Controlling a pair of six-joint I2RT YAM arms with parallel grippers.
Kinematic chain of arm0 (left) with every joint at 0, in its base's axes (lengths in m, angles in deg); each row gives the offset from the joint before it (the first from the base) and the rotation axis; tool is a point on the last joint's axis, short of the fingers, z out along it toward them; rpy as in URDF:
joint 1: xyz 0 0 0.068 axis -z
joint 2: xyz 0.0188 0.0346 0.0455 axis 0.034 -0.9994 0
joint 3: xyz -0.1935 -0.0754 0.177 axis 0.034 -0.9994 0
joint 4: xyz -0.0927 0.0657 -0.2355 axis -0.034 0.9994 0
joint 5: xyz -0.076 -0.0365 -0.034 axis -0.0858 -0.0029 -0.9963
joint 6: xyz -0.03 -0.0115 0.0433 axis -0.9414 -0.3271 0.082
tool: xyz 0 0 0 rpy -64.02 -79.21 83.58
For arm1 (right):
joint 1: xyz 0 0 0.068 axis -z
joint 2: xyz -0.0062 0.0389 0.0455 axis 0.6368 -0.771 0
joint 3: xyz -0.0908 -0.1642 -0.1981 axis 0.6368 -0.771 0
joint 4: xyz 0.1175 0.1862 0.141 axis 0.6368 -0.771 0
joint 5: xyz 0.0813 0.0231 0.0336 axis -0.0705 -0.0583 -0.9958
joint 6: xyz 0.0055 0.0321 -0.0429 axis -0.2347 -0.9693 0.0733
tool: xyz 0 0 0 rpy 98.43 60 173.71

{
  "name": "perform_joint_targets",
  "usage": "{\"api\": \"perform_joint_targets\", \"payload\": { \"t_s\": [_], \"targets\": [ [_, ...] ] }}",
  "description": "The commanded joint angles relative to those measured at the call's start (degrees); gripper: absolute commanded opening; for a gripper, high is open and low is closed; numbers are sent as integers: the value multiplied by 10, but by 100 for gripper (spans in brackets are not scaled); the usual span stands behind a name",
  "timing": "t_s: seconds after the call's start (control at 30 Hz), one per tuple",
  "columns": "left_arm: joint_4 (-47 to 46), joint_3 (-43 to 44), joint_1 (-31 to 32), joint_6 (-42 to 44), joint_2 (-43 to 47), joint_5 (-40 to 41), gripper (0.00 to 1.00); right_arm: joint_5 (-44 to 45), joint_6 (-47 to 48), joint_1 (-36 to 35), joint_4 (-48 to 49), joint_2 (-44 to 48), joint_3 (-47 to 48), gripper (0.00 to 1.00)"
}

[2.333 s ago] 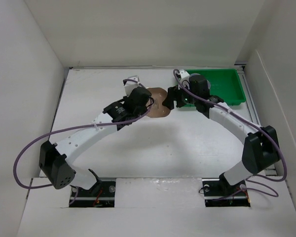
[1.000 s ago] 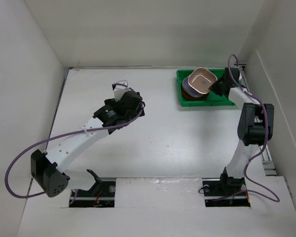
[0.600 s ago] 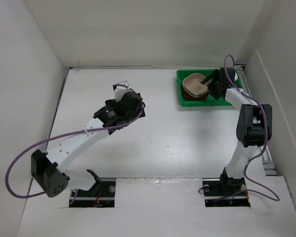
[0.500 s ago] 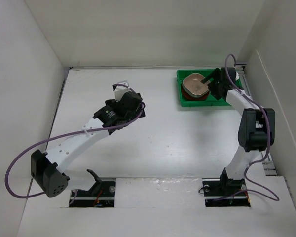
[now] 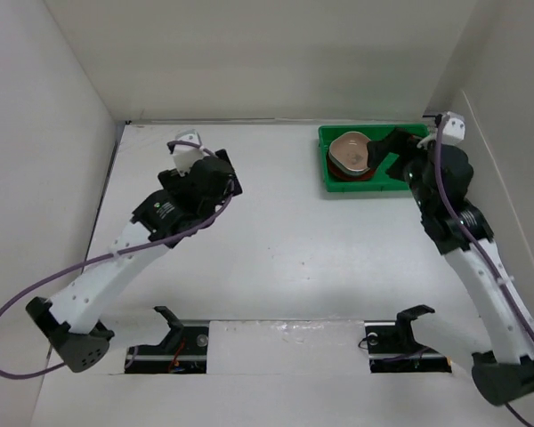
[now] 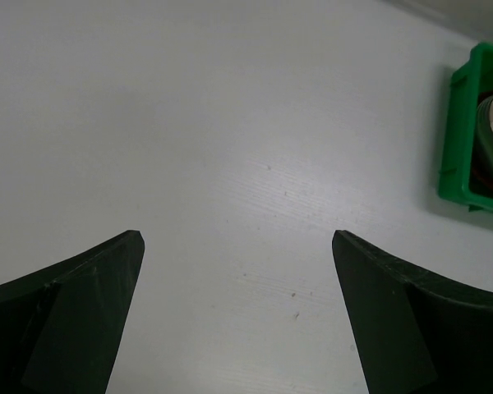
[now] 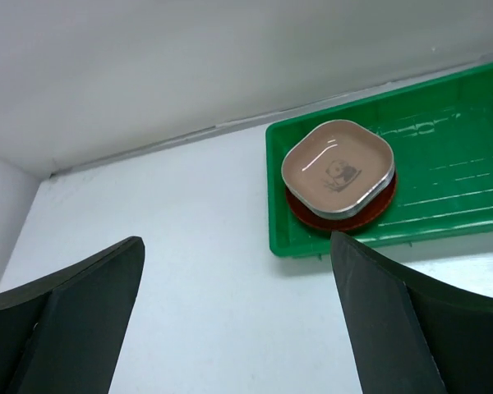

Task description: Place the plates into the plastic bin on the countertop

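Both arms have drawn back since a second ago, the right one lifting away from the bin. Left pincer (image 6: 237, 238) hangs released over the white table (image 6: 189, 123), holding nothing, likely parked out of the way. Further right, the tan-brown plate (image 7: 338, 168) sits level atop a red plate (image 7: 312, 215) at the left end of the green plastic bin (image 7: 452, 156), stacked to save room. Right pincer (image 7: 237, 240) is spread wide and empty, the plate let go.

Bright, diffuse light fills the flat white bench (image 5: 294, 258), with a mild sheen and faint, soft shadows. The close dark fingers (image 6: 66, 328) look slightly out of focus.
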Motion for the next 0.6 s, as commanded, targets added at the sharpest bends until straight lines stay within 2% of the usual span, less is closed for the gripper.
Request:
{"api": "perform_joint_targets", "payload": {
  "t_s": [0.0, 0.1, 0.23, 0.4, 0.57],
  "targets": [
    [52, 45, 0, -14, 64, 82, 100, 38, 93, -39, -91, 79, -25, 100],
    [60, 31, 0, -14, 125, 122, 100, 50, 128, -80, -160, 141, -30, 100],
    [16, -55, 0, 3, 230, 136, 100, 90, 142, -118, -222, 214, -30, 100],
    [16, -141, 0, -41, 335, 143, 100, 29, 128, -147, -255, 281, -30, 100],
    [0, -167, 0, -35, 357, 143, 100, 38, 128, -147, -289, 294, -20, 100]
  ]
}}
